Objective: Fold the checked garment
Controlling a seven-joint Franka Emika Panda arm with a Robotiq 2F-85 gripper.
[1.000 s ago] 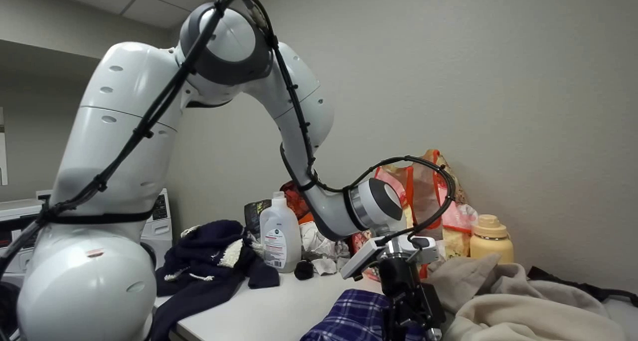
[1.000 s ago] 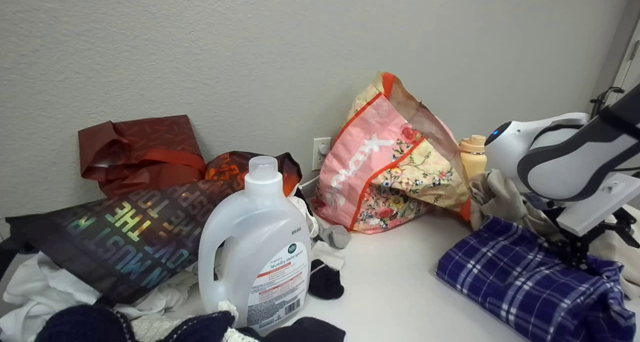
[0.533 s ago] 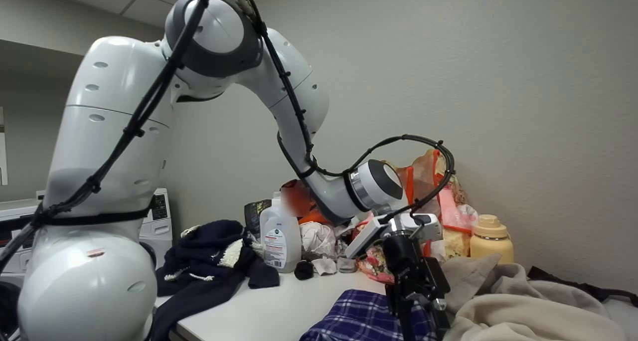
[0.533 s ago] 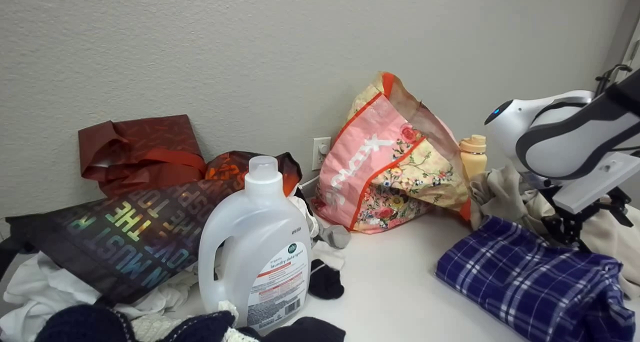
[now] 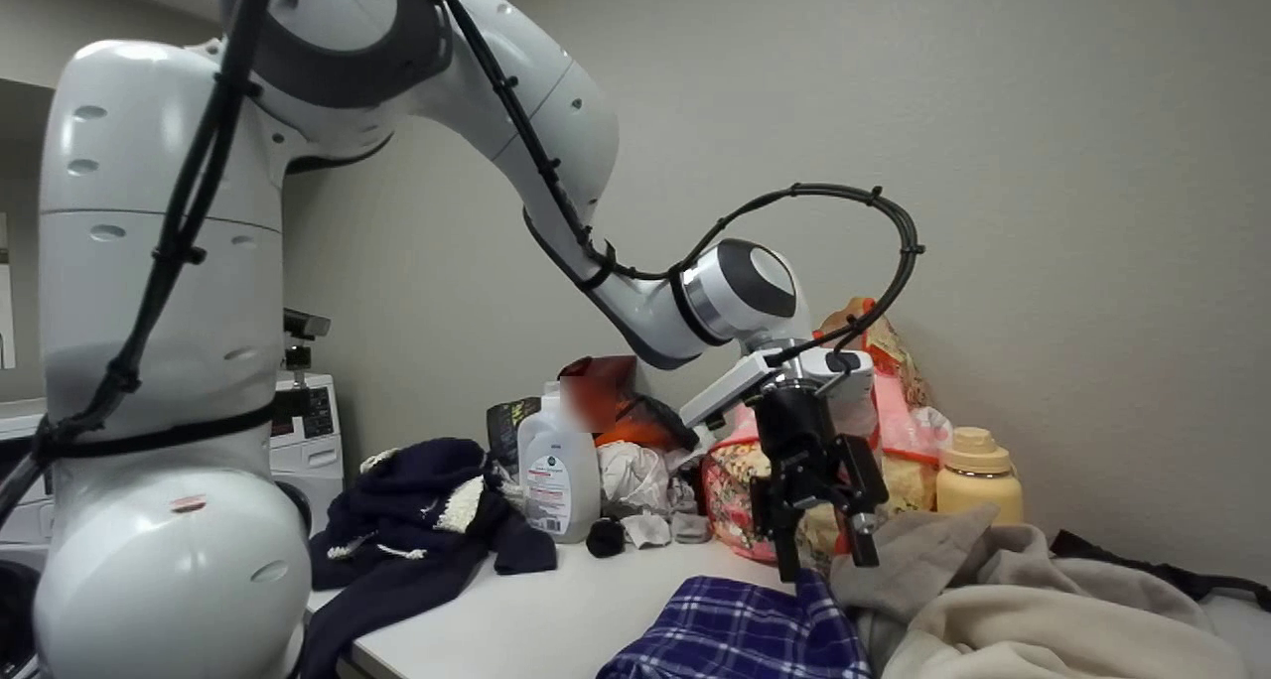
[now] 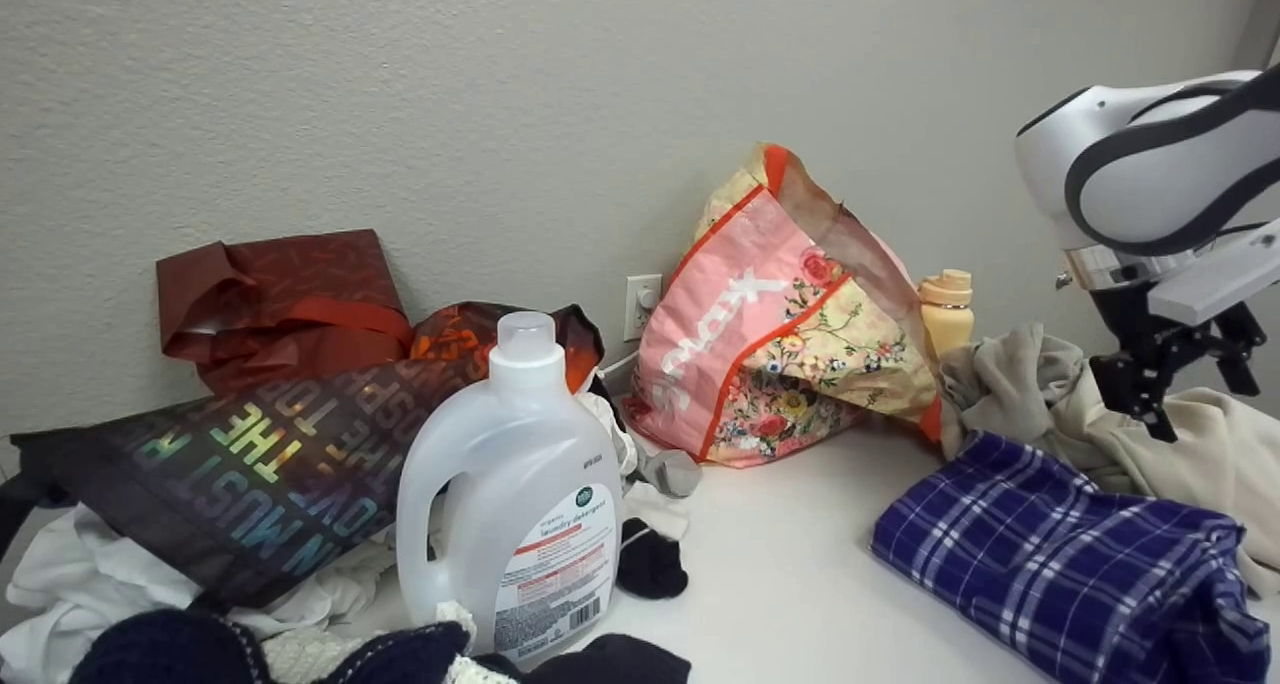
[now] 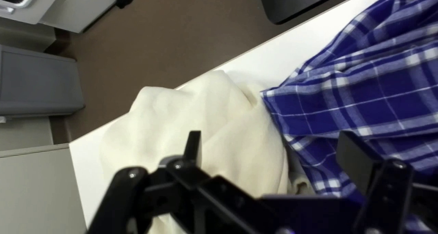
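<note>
The checked garment (image 5: pixel 730 629) is blue-and-white plaid cloth. It lies in a loosely folded bundle on the white table, and it shows in both exterior views (image 6: pixel 1060 554). In the wrist view the garment (image 7: pixel 383 97) fills the right side, with a pointed corner lying against the beige cloth. My gripper (image 5: pixel 826 565) is open and empty, above the seam between garment and beige cloth. It also shows in an exterior view (image 6: pixel 1200 411), raised above the cloth. In the wrist view its fingers (image 7: pixel 270 134) are wide apart, the left one over beige cloth, the right one over the garment.
The beige cloth pile (image 5: pixel 1053 619) lies beside the garment. A yellow bottle (image 5: pixel 978 475) and a floral bag (image 6: pixel 760 344) stand behind. A detergent bottle (image 6: pixel 530 504) and a navy garment (image 5: pixel 417 520) are farther off. The table edge (image 7: pixel 246 52) runs past both cloths.
My gripper has risen from down at the checked garment to above it, and the arm has lifted and drawn back. The garment has stayed in place.
</note>
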